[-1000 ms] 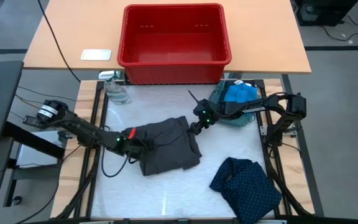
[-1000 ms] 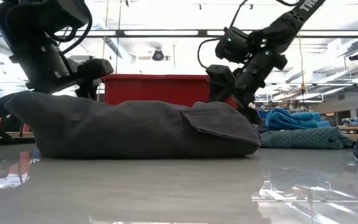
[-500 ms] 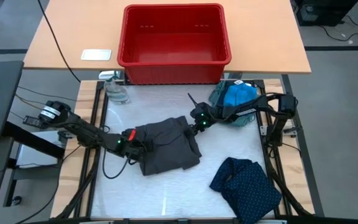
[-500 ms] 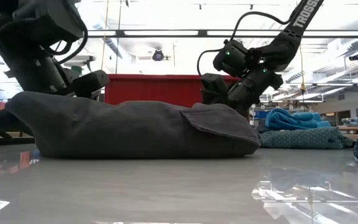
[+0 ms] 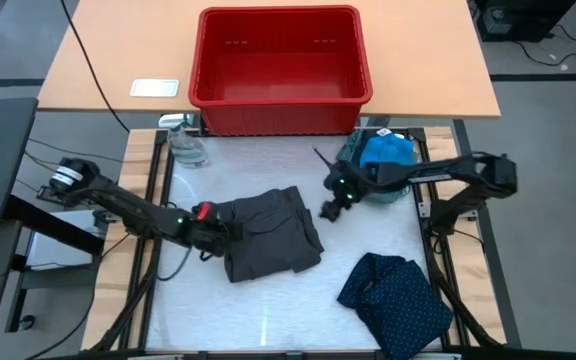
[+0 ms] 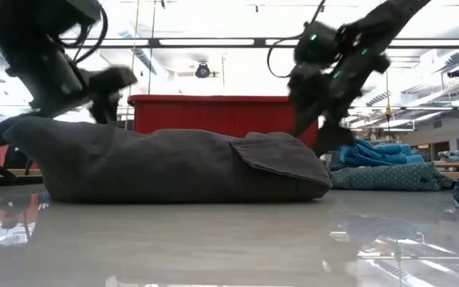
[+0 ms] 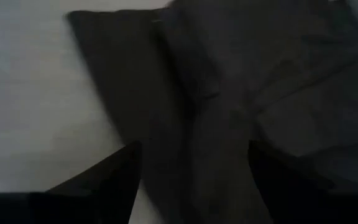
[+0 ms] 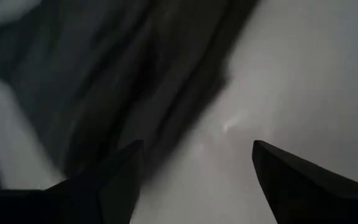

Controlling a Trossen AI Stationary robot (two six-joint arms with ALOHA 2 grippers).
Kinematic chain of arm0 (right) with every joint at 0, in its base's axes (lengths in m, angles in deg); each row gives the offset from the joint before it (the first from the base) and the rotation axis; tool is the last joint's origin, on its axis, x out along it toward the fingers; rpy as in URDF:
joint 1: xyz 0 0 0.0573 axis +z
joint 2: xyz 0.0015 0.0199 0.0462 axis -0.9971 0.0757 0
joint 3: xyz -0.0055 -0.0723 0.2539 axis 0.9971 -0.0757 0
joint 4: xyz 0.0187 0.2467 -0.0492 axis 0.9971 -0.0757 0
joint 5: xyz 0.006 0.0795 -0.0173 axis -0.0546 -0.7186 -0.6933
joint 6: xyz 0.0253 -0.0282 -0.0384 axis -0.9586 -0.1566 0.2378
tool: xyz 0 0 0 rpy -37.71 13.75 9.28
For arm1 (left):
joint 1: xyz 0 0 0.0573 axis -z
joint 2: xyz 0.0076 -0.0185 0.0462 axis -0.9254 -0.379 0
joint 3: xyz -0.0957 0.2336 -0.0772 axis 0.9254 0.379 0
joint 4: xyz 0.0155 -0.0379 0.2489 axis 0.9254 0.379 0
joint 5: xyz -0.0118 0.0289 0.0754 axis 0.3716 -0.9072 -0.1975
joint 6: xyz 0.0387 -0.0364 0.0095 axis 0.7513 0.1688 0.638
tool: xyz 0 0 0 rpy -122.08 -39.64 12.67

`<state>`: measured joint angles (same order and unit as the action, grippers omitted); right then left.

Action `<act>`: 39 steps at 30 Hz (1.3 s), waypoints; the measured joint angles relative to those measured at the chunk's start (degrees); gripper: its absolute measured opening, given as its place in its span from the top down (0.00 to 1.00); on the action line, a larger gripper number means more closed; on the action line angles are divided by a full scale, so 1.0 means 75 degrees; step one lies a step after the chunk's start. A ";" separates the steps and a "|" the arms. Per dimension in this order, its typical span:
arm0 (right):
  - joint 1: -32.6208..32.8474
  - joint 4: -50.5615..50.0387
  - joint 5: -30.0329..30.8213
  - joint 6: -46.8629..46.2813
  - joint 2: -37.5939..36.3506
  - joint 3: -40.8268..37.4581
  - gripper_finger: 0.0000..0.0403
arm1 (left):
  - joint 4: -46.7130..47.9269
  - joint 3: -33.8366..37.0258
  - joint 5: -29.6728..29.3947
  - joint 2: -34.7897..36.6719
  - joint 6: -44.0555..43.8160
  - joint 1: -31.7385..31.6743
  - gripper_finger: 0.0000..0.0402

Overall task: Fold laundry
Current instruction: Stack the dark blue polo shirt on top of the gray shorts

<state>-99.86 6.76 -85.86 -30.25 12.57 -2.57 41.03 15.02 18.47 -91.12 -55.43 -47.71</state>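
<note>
Beside the folded grey garment (image 5: 266,234), left tool (image 5: 218,232) and right tool (image 5: 330,208) both gape empty; a careless pass could snag and unfold it.

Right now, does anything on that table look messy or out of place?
Mostly tidy. The charcoal garment lies folded mid-table, but the navy dotted piece sits crumpled at the table's near right corner, partly over the edge. The blue cloth is bunched up near the red bin.

Both robot arms are looking dark and thin, with small green lights glowing. The left arm (image 5: 118,203) is wearing a red patch and a white end. Black cables are hanging.
</note>
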 joint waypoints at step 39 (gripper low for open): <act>0.7106 -0.3833 -0.0201 -0.3398 -0.1878 -0.0516 0.39 | -0.3169 -0.0017 -0.0972 0.1085 0.3422 -0.0126 0.27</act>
<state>-46.56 -21.99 -87.36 -55.73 -1.51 -6.44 17.26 14.89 11.19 -82.98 -29.77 -48.66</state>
